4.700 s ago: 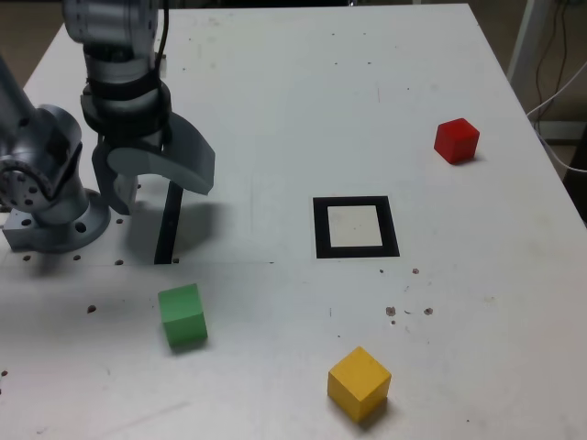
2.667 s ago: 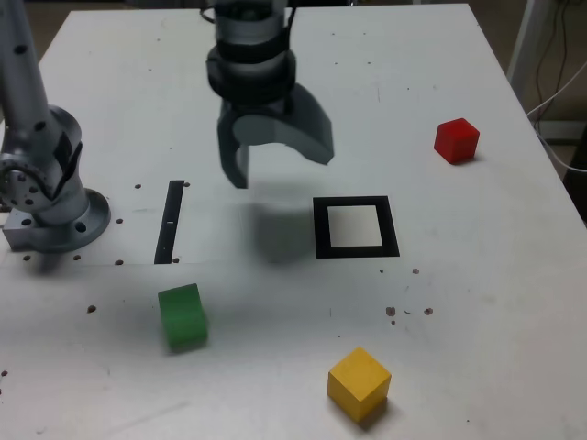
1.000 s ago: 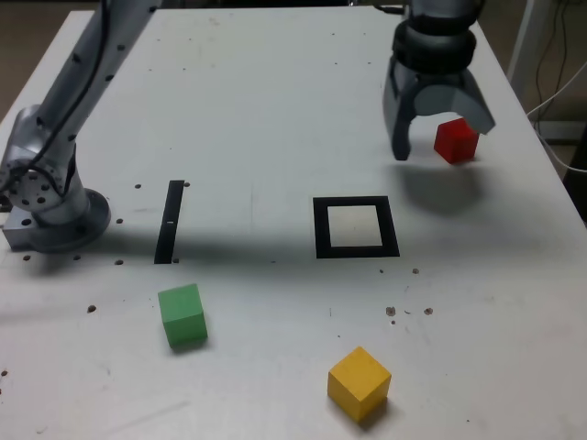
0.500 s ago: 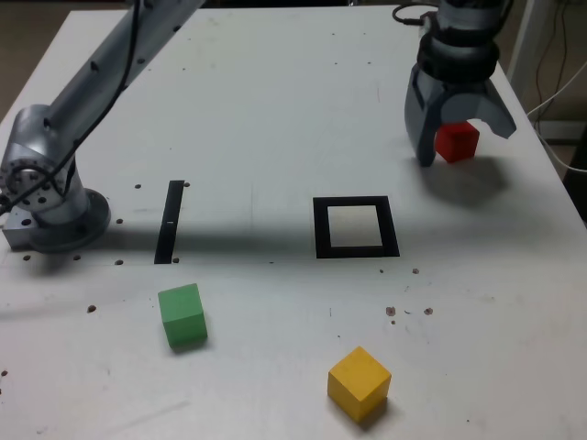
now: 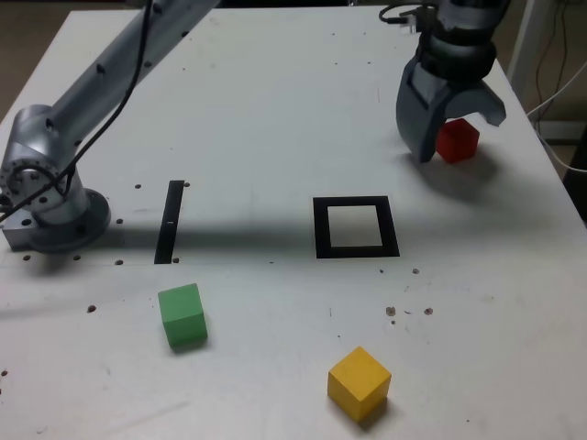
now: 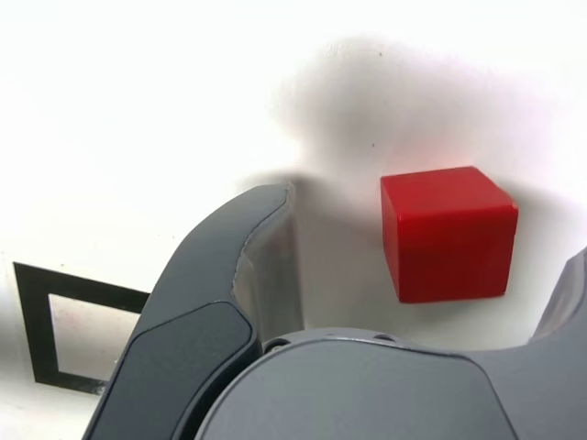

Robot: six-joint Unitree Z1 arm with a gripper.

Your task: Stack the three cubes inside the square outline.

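The red cube (image 5: pixel 457 141) sits on the table at the far right of the exterior view. My gripper (image 5: pixel 455 134) is lowered over it and open, one dark finger on each side, and neither visibly touches it. In the wrist view the red cube (image 6: pixel 448 234) lies between the fingers (image 6: pixel 213 291) of the gripper (image 6: pixel 427 229), with a clear gap on the wide side. The green cube (image 5: pixel 182 314) rests at the front left and the yellow cube (image 5: pixel 359 382) at the front middle. The square outline (image 5: pixel 321 229) lies mid-table with nothing in it, and a corner of the square outline (image 6: pixel 26 323) also shows in the wrist view.
A narrow black strip (image 5: pixel 169 220) lies on the exterior view's left, beside the arm's grey base (image 5: pixel 50 197). The arm reaches across the back of the table. The table's right edge runs close past the red cube, with cables beyond it.
The arm swung from the exterior view's left across the table to the red cube. In the last second the open gripper stayed over it and shifted slightly left.
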